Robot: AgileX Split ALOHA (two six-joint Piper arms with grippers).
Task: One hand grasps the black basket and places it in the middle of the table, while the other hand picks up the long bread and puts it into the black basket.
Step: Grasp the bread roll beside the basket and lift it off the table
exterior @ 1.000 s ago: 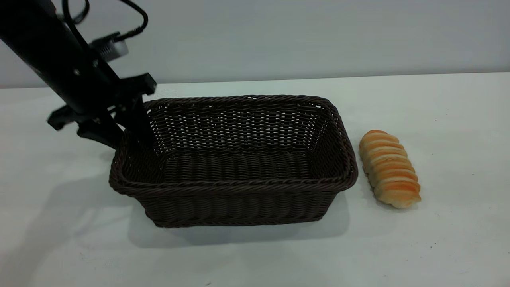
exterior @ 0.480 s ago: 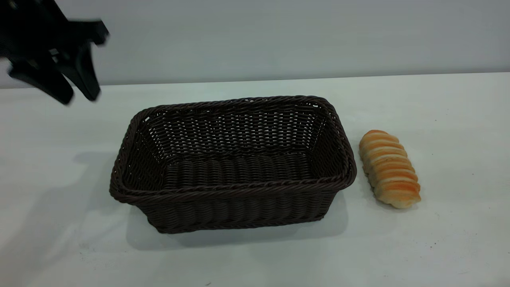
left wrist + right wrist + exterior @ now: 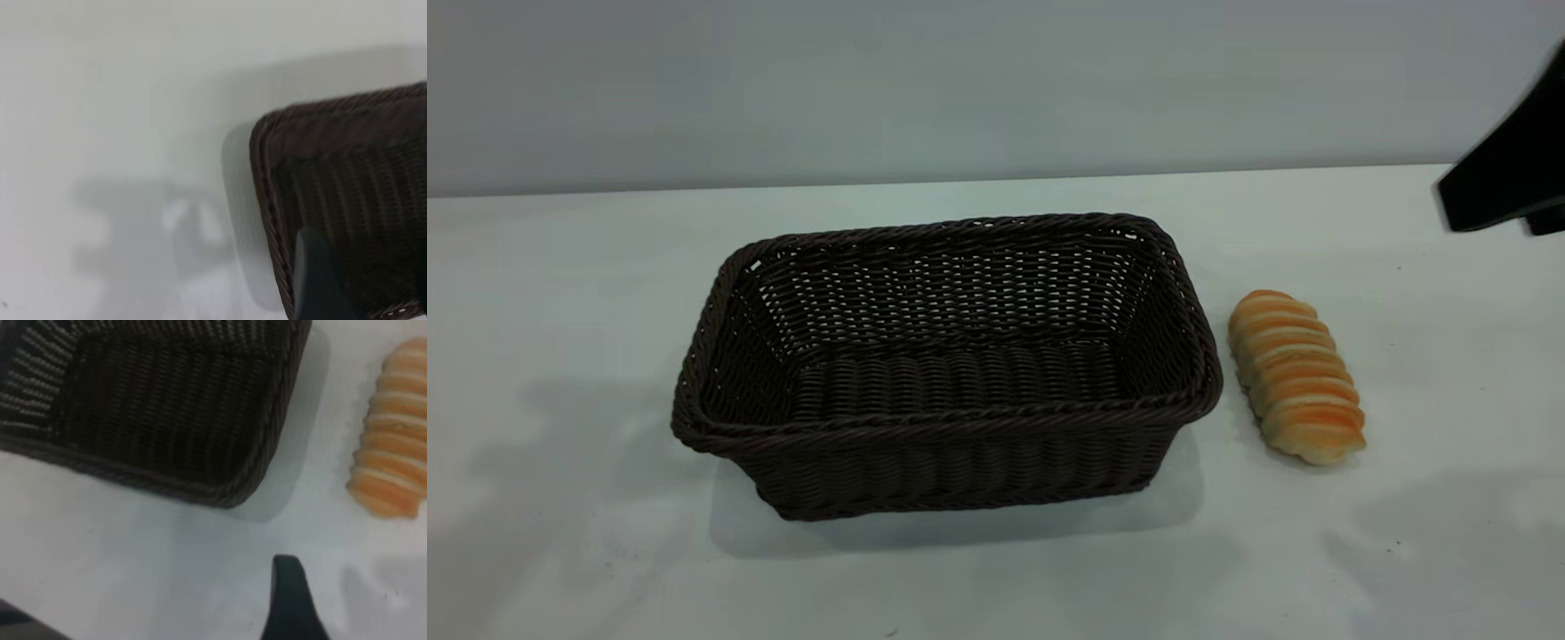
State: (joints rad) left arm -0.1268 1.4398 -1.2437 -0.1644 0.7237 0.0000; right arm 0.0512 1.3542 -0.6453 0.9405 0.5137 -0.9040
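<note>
From outside, we've got the basket sitting flat in the middle of the table, nothing in it, and the bread lying just beside the basket's right end wall, apart from it by a sliver of white. The right arm shows only as a dark block at the frame edge, well up and off to the right of the basket; its pincer is only partly in shot here and we cannot tell how its fingers stand. The left arm isn't in this view at all. So our call: basket placed, bread next. We want to come down over the loaf's middle, fingers across its short width, squeeze lightly since that ridged golden crust looks soft, then lift clear of the braided rim before crossing over. The basket is dark woven wicker, sloping open-weave sides, thick rope-like rim, ribbed floor. Over to the left wrist: one corner of the basket, rim and weave streaked, with a single dark fingertip in front of it; the other finger is off frame, so open or closed, we cannot tell. Right wrist now: the basket's corner, the bread beside it, pale cross ridges on orange, and one black finger low over bare table, short of both.
</note>
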